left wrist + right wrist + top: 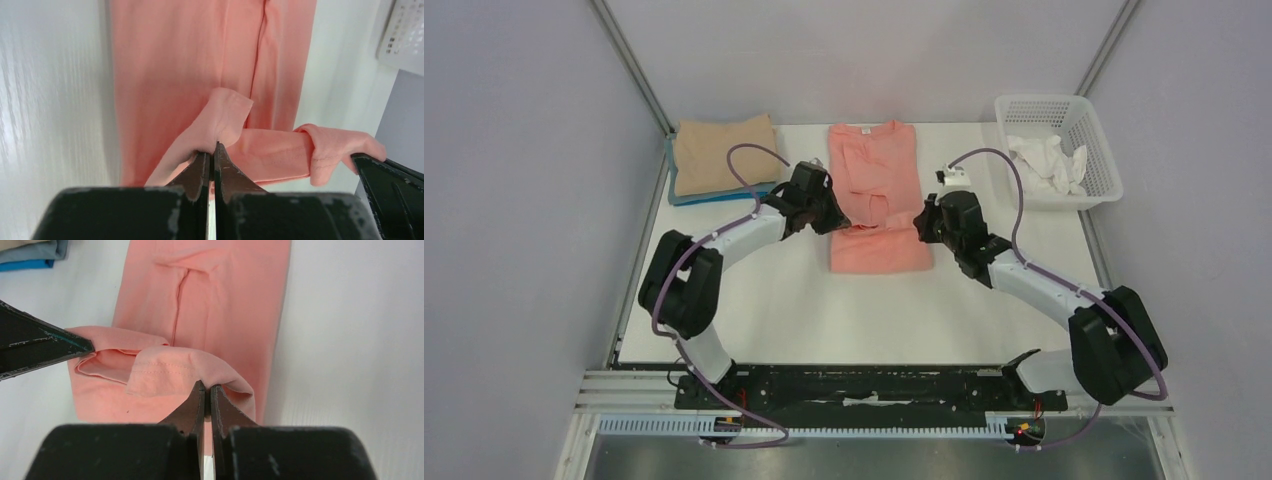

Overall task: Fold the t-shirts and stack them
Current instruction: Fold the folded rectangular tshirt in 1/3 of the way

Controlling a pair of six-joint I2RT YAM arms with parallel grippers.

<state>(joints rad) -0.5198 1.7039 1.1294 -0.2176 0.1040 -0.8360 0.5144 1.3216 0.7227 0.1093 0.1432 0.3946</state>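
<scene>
left gripper (212,152) was clamped on the left hem corner of the pink tee (873,165) | right gripper (206,389) was clamped on the right hem corner | hem was lifted, doubled over the tee, which lay mid-tabletop (824,310) | tan tee (722,150) sat folded on blue tee (689,199), far left

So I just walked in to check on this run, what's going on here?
Both arms are folding the salmon-pink t-shirt in the middle of the table. The left gripper and right gripper are each shut on its near edge, holding it doubled back over the rest; the fold is not yet laid flat. A folded tan shirt sits on a blue shirt at the far left, and a basket holding white cloth stands far right.
</scene>
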